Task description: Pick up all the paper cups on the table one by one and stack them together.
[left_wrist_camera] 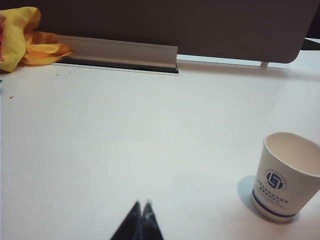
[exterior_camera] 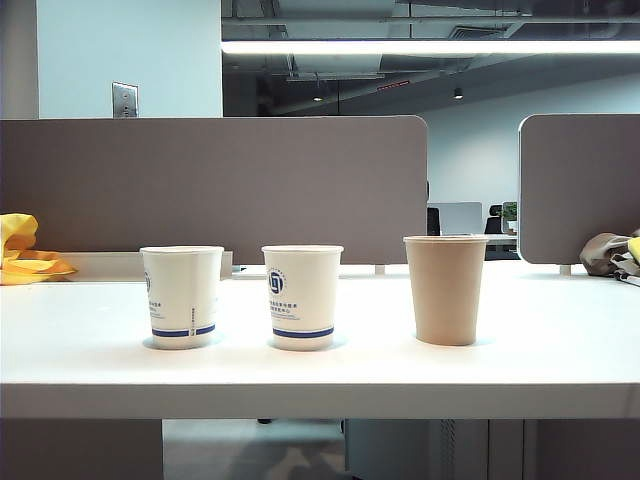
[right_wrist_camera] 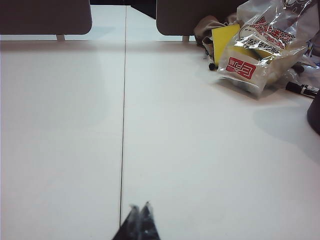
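Three paper cups stand upright in a row on the white table (exterior_camera: 320,375). A white cup with a blue band (exterior_camera: 182,296) is on the left, a second white cup with a blue logo (exterior_camera: 302,296) is in the middle, and a plain brown cup (exterior_camera: 446,289) is on the right. Neither arm shows in the exterior view. In the left wrist view my left gripper (left_wrist_camera: 141,204) is shut and empty over bare table, well apart from a white cup with a blue logo (left_wrist_camera: 283,176). My right gripper (right_wrist_camera: 140,206) is shut and empty too, with no cup in its view.
Grey-brown partition panels (exterior_camera: 215,185) close off the back of the table. A yellow cloth (exterior_camera: 22,250) lies at the back left. A plastic bag with red print (right_wrist_camera: 260,45), a yellow pad and black markers (right_wrist_camera: 301,89) lie at the back right. A seam (right_wrist_camera: 123,125) runs across the tabletop.
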Controlling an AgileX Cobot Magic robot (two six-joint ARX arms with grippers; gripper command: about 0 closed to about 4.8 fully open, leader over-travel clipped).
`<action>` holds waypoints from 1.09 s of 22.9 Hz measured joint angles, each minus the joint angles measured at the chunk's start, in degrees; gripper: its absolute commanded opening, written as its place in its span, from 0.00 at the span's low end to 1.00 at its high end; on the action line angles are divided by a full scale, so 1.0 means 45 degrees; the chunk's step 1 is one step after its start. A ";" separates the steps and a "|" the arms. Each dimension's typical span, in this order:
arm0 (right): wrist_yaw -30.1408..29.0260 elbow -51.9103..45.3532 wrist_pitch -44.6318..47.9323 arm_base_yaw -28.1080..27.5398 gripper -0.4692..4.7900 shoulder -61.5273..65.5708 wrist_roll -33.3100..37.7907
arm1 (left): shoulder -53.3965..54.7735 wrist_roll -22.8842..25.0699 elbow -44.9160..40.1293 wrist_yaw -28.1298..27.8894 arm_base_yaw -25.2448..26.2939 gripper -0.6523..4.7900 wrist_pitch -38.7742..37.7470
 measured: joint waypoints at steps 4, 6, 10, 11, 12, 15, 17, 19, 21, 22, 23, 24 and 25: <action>0.0000 0.0000 0.0000 0.0000 0.09 0.0000 -0.0005 | 0.0000 0.0000 0.0000 0.0000 0.0000 0.11 0.0000; 0.0000 0.0000 0.0005 0.0000 0.09 0.0000 0.0000 | 0.0000 0.0000 0.0000 -0.0005 0.0000 0.11 0.0000; 0.0000 0.0000 0.0000 0.0000 0.09 0.0000 0.0000 | 0.0000 0.0000 0.0000 -0.0005 0.0000 0.11 0.0000; 0.0000 0.0000 0.0000 0.0000 0.09 0.0000 -0.0005 | 0.0000 0.0000 0.0000 0.0000 0.0000 0.11 0.0000; 0.0000 0.0000 0.0000 0.0000 0.09 0.0000 -0.0005 | 0.0000 0.0000 0.0000 0.0000 0.0000 0.11 0.0000; 0.0000 0.0000 0.0000 0.0000 0.09 0.0000 0.0000 | 0.0000 -0.0015 0.0000 0.0000 0.0000 0.11 0.0000; 0.0000 0.0000 0.0000 0.0000 0.09 0.0000 -0.0005 | 0.0000 -0.0029 0.0000 0.0000 0.0000 0.11 0.0000; 0.0000 0.0000 0.0000 0.0005 0.09 0.0000 0.0000 | 0.0000 -0.0044 0.0000 0.0000 0.0000 0.11 0.0000; -0.0005 0.0000 0.0000 0.0000 0.09 0.0000 0.0000 | 0.0000 -0.0049 0.0000 -0.0005 0.0000 0.11 0.0000; -0.0005 0.0000 0.0000 0.0005 0.09 0.0000 0.0000 | 0.0000 -0.0049 0.0000 -0.0005 0.0000 0.11 0.0000; -0.0063 0.0005 0.0000 0.0005 0.09 0.0000 0.0024 | 0.0000 -0.0049 0.0000 0.0000 0.0000 0.11 0.0000; -0.0131 0.0005 0.0000 0.0005 0.09 0.0000 0.0068 | 0.0000 -0.0049 0.0000 0.0000 0.0000 0.11 0.0000; -0.0238 0.0005 0.0000 0.0000 0.09 0.0000 0.0160 | 0.0000 -0.0049 0.0000 -0.0005 0.0000 0.11 0.0000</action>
